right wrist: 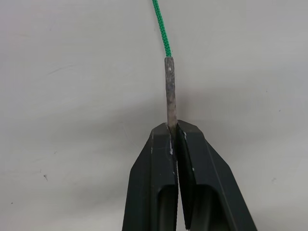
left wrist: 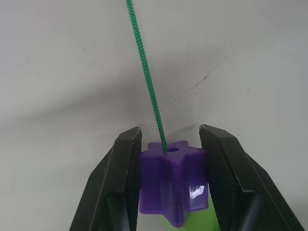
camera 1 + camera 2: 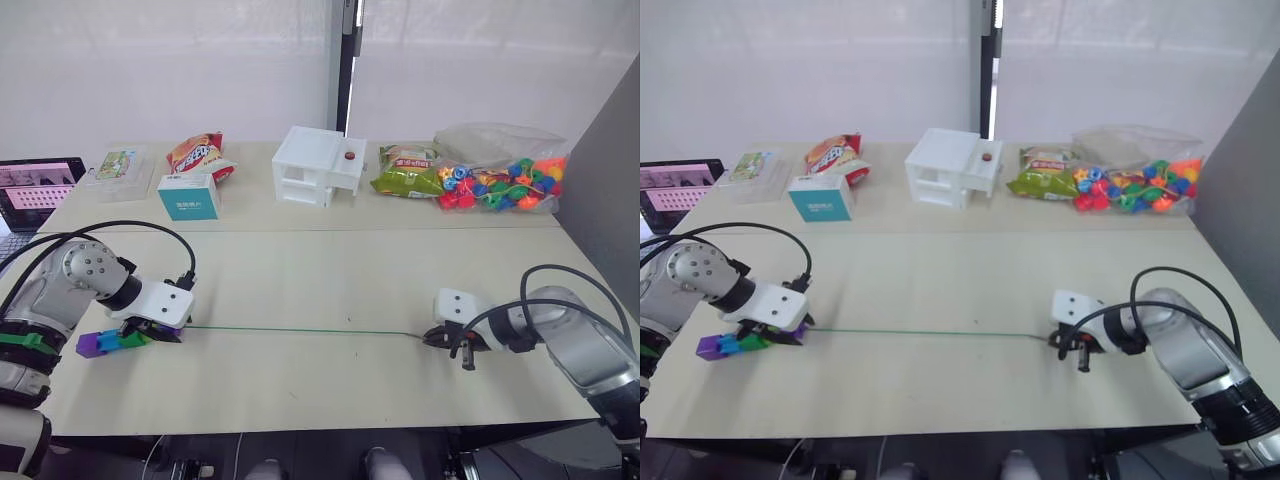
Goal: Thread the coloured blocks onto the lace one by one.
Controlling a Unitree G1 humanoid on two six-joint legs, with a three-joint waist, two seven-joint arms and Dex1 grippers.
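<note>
The left gripper (image 2: 171,144) is clamped on a purple block (image 2: 173,180) at the left side of the table (image 3: 320,290), with the green lace (image 3: 300,330) coming out of the hole in its top. A light green block shows just behind it in the left wrist view. In the eye views a short row of blocks (image 3: 112,342) sits at that gripper: purple at the outer end, then blue, then green. How many are strung there cannot be counted for sure.

From there the lace runs straight and taut across the table to the right gripper (image 1: 172,129), which is pinched together on the grey tip (image 1: 169,86) of the lace.

By this look the threading is far along or done. No loose block shows on the table. What may remain is setting the string down
</note>
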